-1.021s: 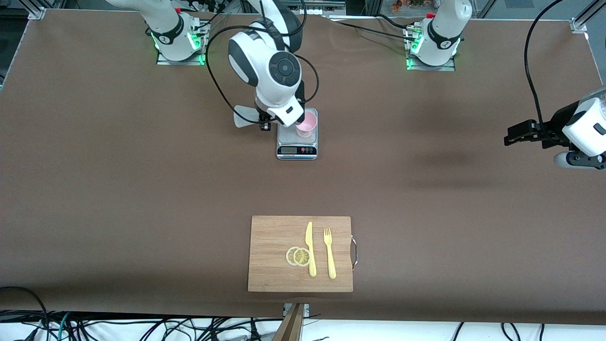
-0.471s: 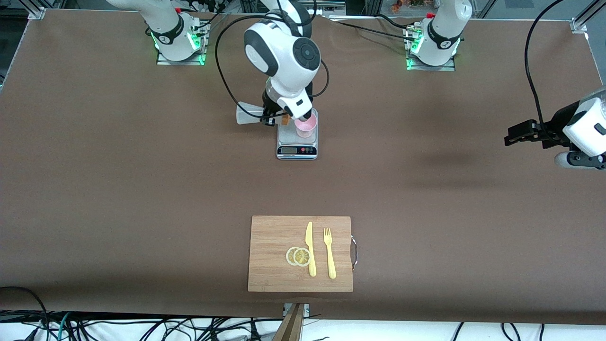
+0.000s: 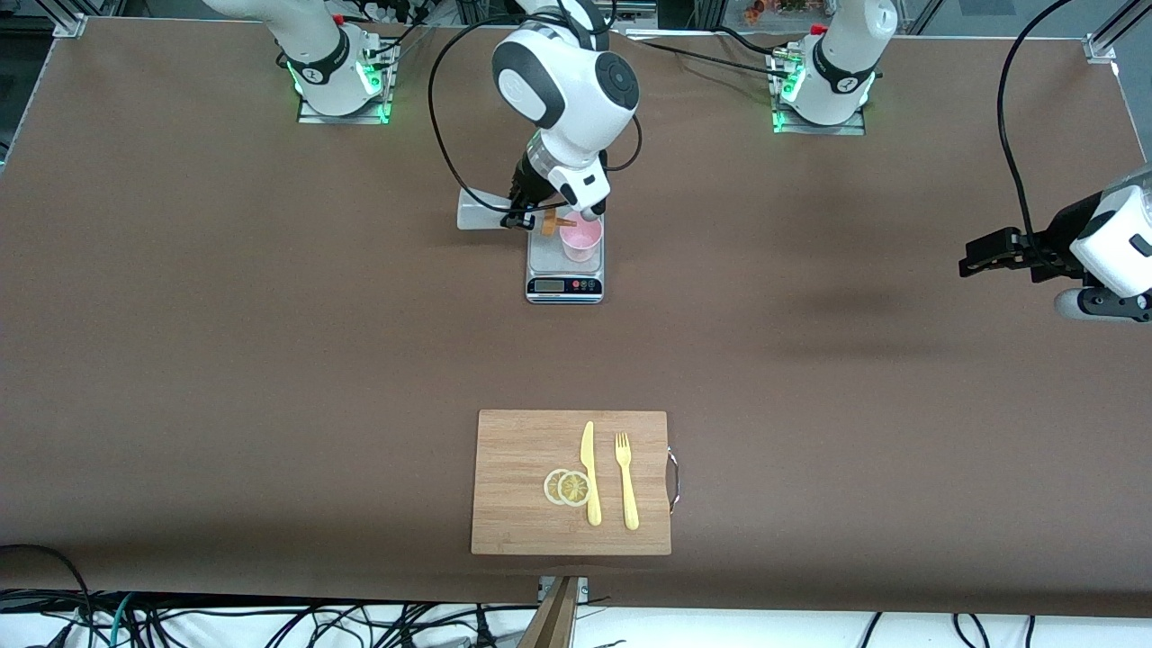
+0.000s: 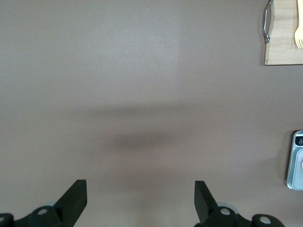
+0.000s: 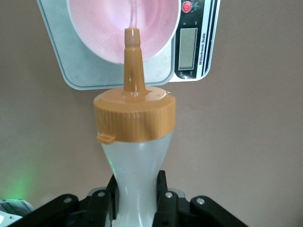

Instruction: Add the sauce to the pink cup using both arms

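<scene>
The pink cup (image 3: 580, 238) stands on a small digital scale (image 3: 564, 270) mid-table, toward the bases. My right gripper (image 3: 520, 216) is shut on the sauce bottle (image 3: 477, 214), which lies nearly level with its orange cap (image 3: 549, 220) beside the cup. In the right wrist view the fingers (image 5: 106, 201) pinch the whitish bottle (image 5: 135, 156), and the nozzle tip (image 5: 132, 35) points over the rim of the pink cup (image 5: 104, 28). A thin pale streak shows in the cup at the tip. My left gripper (image 3: 976, 261) waits open over the left arm's end of the table, nothing between its fingers (image 4: 75, 194).
A wooden cutting board (image 3: 513, 450) lies nearer the front camera, with a yellow knife (image 3: 589, 472), a yellow fork (image 3: 625, 481) and two lemon slices (image 3: 567, 487) on it. The left wrist view catches the board's corner (image 4: 284, 47) and the scale's edge (image 4: 297, 161).
The right arm's wrist has swung toward the bases and the bottle has turned, so its orange cap and nozzle now show at the cup's rim. The left arm has not moved.
</scene>
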Controlling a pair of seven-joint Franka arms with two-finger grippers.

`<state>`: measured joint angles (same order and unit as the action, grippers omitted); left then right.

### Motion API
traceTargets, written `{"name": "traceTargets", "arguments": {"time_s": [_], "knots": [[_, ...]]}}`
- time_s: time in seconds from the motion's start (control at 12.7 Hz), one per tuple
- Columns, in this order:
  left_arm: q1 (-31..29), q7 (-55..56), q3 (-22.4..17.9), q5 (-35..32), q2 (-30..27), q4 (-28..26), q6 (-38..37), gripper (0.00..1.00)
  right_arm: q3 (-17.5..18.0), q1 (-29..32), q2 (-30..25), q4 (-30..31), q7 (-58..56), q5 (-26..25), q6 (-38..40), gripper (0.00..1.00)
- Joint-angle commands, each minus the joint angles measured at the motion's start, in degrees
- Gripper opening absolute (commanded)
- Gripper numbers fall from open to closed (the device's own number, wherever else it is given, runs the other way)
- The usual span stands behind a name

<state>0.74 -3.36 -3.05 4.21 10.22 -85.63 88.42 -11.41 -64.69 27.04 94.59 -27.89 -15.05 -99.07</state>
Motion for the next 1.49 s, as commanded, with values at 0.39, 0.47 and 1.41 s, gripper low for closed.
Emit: {"name": "traceTargets", "arguments": {"time_s": [0.39,0.47,1.41], "knots": [[-0.1,-1.1,0.0,-1.4,0.8,1.8,-1.4,1.00,-0.5,-1.8,-0.8,0.3,3.9,-3.2,2.0,0.31],[-0.1,-1.1,0.0,-1.4,0.8,1.8,-1.4,1.00,-0.5,-1.8,-0.8,0.3,3.9,-3.2,2.0,0.31],[-0.1,-1.1,0.0,-1.4,1.0,1.9,-1.4,1.00,-1.0,-1.4,-1.4,1.0,4.2,0.0,0.5,0.31]]}}
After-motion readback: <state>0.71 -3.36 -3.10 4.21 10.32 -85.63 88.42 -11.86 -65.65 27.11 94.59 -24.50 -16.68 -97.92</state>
